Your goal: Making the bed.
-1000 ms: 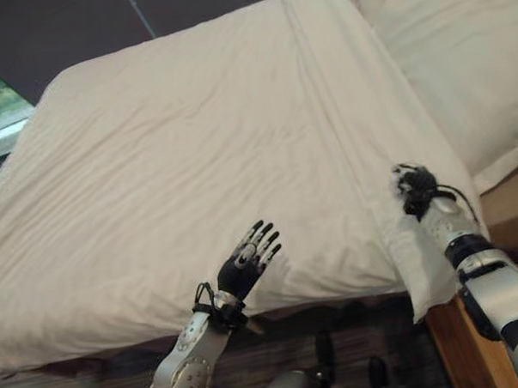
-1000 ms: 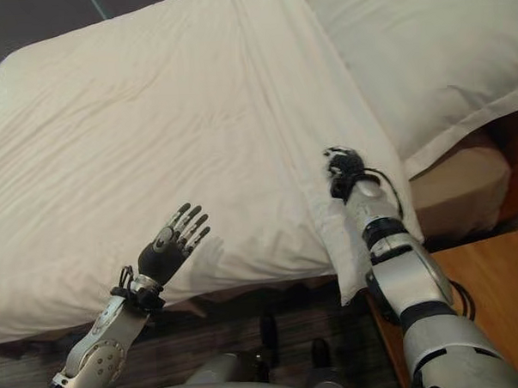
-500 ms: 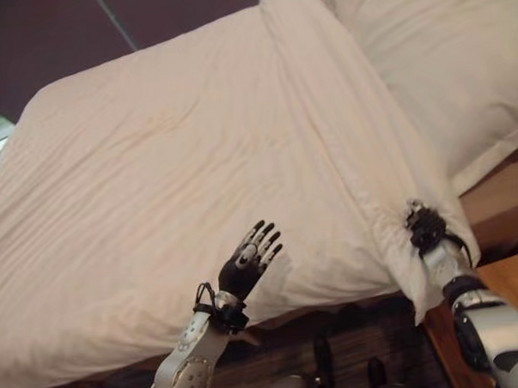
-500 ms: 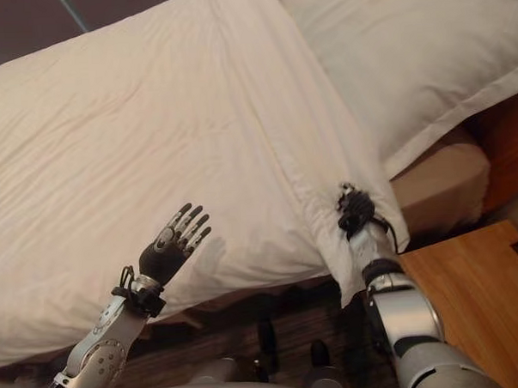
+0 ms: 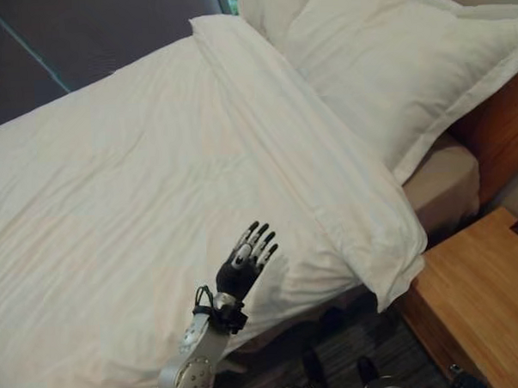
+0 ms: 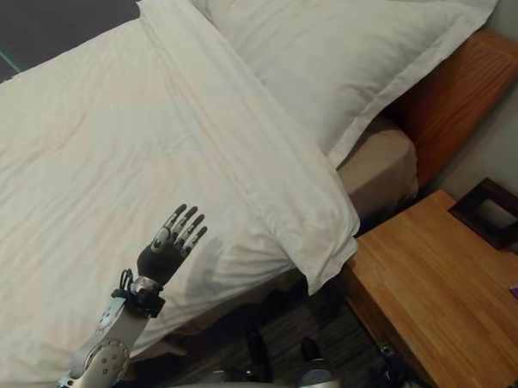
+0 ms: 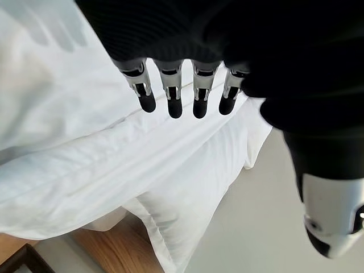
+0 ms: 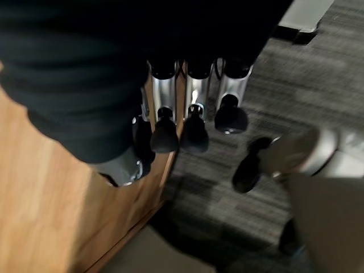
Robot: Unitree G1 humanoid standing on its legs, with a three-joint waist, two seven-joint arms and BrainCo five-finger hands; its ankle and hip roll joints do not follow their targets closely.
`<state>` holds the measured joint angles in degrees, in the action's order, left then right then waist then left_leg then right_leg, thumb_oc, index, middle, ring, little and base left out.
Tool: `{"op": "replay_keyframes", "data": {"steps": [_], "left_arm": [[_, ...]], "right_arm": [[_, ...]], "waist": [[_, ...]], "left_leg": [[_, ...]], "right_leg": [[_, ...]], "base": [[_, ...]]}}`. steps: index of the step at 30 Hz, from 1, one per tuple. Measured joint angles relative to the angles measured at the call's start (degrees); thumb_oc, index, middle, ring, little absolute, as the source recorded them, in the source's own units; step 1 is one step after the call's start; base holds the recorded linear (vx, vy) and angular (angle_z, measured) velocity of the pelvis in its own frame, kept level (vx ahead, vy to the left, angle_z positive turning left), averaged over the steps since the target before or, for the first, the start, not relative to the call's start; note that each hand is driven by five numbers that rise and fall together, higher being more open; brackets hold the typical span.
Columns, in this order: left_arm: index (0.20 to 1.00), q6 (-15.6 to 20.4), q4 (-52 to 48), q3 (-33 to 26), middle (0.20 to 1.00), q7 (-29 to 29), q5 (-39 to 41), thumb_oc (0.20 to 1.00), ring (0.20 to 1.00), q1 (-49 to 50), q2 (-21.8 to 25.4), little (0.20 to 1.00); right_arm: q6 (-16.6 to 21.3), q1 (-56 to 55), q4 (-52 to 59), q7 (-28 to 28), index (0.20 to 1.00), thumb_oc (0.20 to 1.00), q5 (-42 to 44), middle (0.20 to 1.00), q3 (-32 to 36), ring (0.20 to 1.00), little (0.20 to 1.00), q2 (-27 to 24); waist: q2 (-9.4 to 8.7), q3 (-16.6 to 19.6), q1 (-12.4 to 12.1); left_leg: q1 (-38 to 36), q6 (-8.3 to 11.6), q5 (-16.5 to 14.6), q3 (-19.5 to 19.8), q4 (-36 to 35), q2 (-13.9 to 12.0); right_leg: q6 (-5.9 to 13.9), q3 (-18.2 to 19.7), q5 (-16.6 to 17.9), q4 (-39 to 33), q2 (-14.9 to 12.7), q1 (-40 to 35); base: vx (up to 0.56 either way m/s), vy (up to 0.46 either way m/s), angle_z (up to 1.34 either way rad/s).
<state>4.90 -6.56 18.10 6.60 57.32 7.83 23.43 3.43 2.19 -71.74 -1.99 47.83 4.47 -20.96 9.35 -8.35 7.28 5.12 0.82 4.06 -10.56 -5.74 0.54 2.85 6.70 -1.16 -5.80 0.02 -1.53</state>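
A white duvet (image 5: pixel 155 181) lies spread over the bed, its folded top band running to a corner (image 5: pixel 391 257) that hangs off the near side. Large white pillows (image 5: pixel 391 59) lie at the head. My left hand (image 5: pixel 241 265) is raised above the duvet's near edge, open, with straight fingers (image 7: pixel 170 96) and nothing in it. My right hand (image 8: pixel 187 122) hangs low beside the wooden nightstand (image 8: pixel 45 199), over the grey carpet (image 8: pixel 318 85); its fingers are relaxed and hold nothing.
The wooden nightstand (image 6: pixel 435 281) stands right of the bed, close to the hanging duvet corner. A wooden headboard (image 6: pixel 460 82) sits behind the pillows, with bare beige mattress (image 6: pixel 378 167) below them. A dark frame (image 6: pixel 492 211) sits on the far corner of the nightstand.
My right hand has let go of the duvet corner and dropped down beside the nightstand. The head camera has swung towards the head of the bed. My left hand has shifted a little at the same height.
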Motion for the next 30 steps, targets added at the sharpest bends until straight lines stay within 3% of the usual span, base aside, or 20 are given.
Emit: {"op": "replay_keyframes", "data": {"steps": [6,9,10,11,12,14,17,20,25,30], "left_arm": [[1.000,-0.04,0.80,-0.29,1.000,-0.14,-0.57,1.000,1.000,1.08,-0.79,1.000],[1.000,-0.05,0.80,-1.06,1.000,-0.21,-2.41,1.000,1.000,1.23,-0.84,1.000],[1.000,-0.09,1.43,-1.74,1.000,-0.25,-2.56,1.000,1.000,1.48,-0.81,1.000],[1.000,-0.14,2.31,-2.01,1.000,-0.29,-2.81,1.000,1.000,1.61,-0.75,1.000],[1.000,-0.28,2.96,-2.38,1.000,-0.30,-4.36,1.000,1.000,1.71,-0.72,1.000],[1.000,-0.63,3.68,-2.93,1.000,-0.09,-9.01,1.000,1.000,3.21,1.04,1.000],[1.000,-2.34,6.63,-2.30,1.000,0.68,-14.75,1.000,1.000,5.53,3.74,1.000],[1.000,-3.94,14.39,-2.70,1.000,1.00,-17.79,1.000,1.000,7.82,1.76,1.000],[1.000,-5.04,17.36,-2.51,1.000,1.24,-27.20,1.000,1.000,12.90,1.27,1.000],[1.000,-4.84,18.01,-0.50,1.000,1.24,-28.95,1.000,1.000,11.84,0.42,1.000]], "right_arm": [[2.13,-0.53,14.76,0.27,0.200,0.200,2.19,0.200,0.74,0.200,0.200,-1.54],[3.28,-3.19,27.60,1.21,0.200,0.200,2.34,0.200,2.56,0.200,0.200,-1.61],[4.47,-4.72,35.07,2.14,0.200,0.200,2.29,0.200,3.20,0.200,0.200,-1.49],[5.47,-4.85,36.34,2.27,0.482,0.482,2.16,0.482,3.93,0.482,0.482,-1.28],[5.45,-6.04,40.40,3.17,1.000,1.000,2.11,1.000,4.60,1.000,1.000,-0.92],[7.09,-8.40,47.36,2.83,1.000,1.000,0.99,1.000,4.40,1.000,1.000,-0.61],[7.26,-9.52,46.83,2.62,1.000,1.000,-0.88,1.000,3.61,1.000,1.000,-0.26],[6.20,-14.22,50.93,0.44,1.000,1.000,-4.93,1.000,-2.62,1.000,1.000,0.33],[2.17,-18.73,49.37,-2.63,1.000,1.000,-9.47,1.000,-12.43,1.000,1.000,2.92],[1.62,-18.07,49.99,-4.77,1.000,1.000,-12.59,1.000,-17.89,1.000,1.000,1.13]], "waist": [[0.02,-0.25,0.21],[-1.41,-0.20,0.40],[-2.99,-0.32,0.60],[-3.70,0.10,0.64],[-4.40,0.15,0.59],[-6.46,0.47,0.71],[-8.24,1.54,0.69],[-8.33,1.82,0.92],[-8.26,2.70,0.44],[-8.08,4.64,0.11]], "left_leg": [[-0.36,-0.08,0.05,0.15,0.03,-0.19],[-0.92,-0.50,0.31,0.14,0.26,-0.20],[-1.77,-0.59,0.22,0.13,0.25,-0.31],[-2.21,-0.57,0.11,0.10,0.06,-0.39],[-2.39,-0.58,0.01,0.11,0.01,-0.46],[-2.55,-0.19,-0.30,0.16,0.01,-0.57],[-2.98,-0.50,-0.46,0.19,0.01,-0.49],[-4.70,-1.20,-0.59,0.22,0.03,-0.31],[-5.51,-0.92,-0.93,0.51,0.00,-0.06],[-5.24,-1.02,-0.96,0.67,-0.01,0.12]], "right_leg": [[-0.85,-0.12,0.53,0.27,0.30,-0.42],[-0.75,-0.16,0.46,0.27,0.35,-0.98],[-0.64,-0.14,0.35,0.27,0.45,-1.83],[-0.62,-0.11,0.19,0.27,0.50,-2.21],[-0.66,-0.12,0.02,0.25,0.57,-2.43],[-0.92,-0.17,-0.10,0.26,0.69,-2.60],[-0.87,-0.16,-0.27,0.61,0.66,-2.95],[-0.42,-0.35,-1.22,1.64,0.49,-4.29],[-0.32,-0.91,-1.58,1.43,0.23,-5.37],[-0.34,-1.48,-1.63,1.51,0.02,-5.23]], "base": [[0.00,0.000,0.00],[0.00,0.000,0.00],[0.00,0.000,0.00],[0.00,0.000,0.00],[0.00,0.000,0.00],[0.00,0.000,0.00],[0.00,0.000,0.00],[0.00,0.000,0.00],[0.01,0.006,0.05],[0.00,0.002,0.05]]}}
